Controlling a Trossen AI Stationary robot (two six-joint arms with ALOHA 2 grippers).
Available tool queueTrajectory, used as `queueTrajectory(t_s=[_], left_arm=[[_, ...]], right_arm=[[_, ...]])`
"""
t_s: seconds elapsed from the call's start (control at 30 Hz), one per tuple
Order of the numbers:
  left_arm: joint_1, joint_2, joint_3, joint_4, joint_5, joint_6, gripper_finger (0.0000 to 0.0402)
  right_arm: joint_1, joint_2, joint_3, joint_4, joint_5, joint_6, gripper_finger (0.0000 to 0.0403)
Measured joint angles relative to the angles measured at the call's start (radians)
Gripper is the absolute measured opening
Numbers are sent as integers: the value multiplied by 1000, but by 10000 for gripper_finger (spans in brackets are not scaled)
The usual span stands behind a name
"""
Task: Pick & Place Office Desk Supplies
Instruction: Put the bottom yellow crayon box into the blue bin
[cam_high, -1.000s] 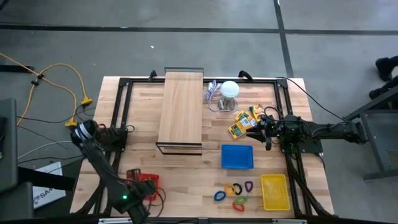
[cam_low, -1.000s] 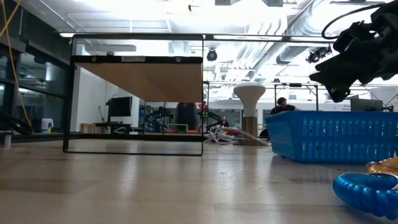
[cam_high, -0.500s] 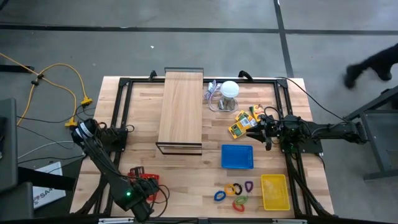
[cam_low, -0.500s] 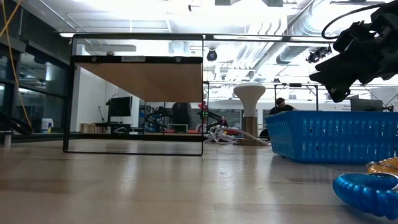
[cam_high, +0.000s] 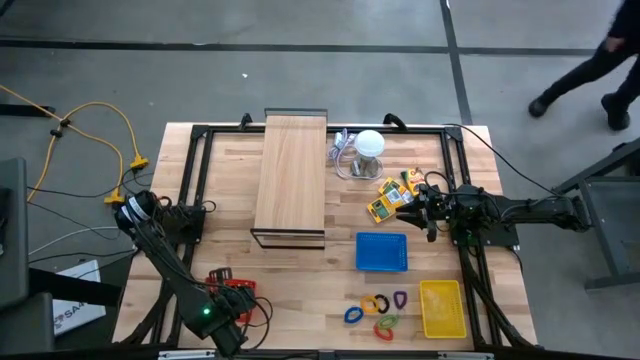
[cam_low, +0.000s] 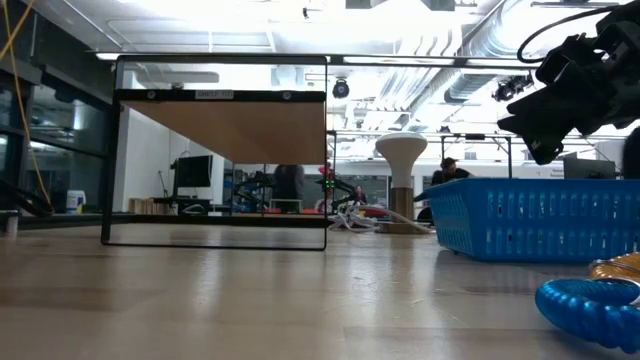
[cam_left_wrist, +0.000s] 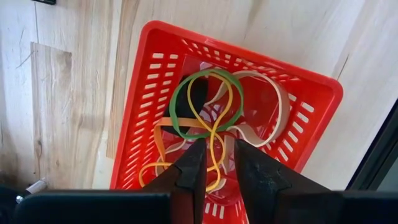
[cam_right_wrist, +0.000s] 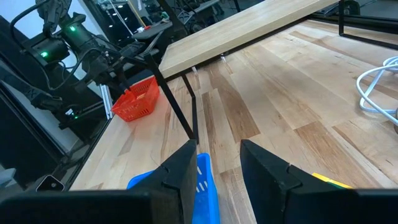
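A red slotted basket (cam_left_wrist: 155, 118) holds green (cam_left_wrist: 186, 99), yellow (cam_left_wrist: 214, 134) and tan rubber bands (cam_left_wrist: 273, 109). The tabletop (cam_high: 300, 275) is pale striped wood. A blue basket (cam_high: 382, 252) and a yellow basket (cam_high: 441, 308) sit near blue, orange, purple, red and green clips (cam_high: 377, 310). The packs (cam_high: 388, 199) are yellow-orange, printed.

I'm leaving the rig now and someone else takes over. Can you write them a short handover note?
Left pincer: open, above the red basket, which holds the rubber bands.
Right pincer: open, empty, beside the yellow-orange packs.
Done: bands are in the red basket.
Left: packs lie loose on the table; coloured clips lie loose near the front edge; blue basket and yellow basket look empty.
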Motion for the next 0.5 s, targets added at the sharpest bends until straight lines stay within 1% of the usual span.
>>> queueTrajectory(t_s=[0.2, 0.37, 0.5], left_arm=[[24, 0, 0, 0, -7, 15, 77], [69, -14, 0, 6, -13, 102, 77], [106, -51, 0, 34, -83, 166, 77]], right_arm=[[0, 0, 0, 0, 0, 0, 111], [0, 0, 0, 0, 0, 0, 111], [0, 0, 0, 0, 0, 0, 111]])
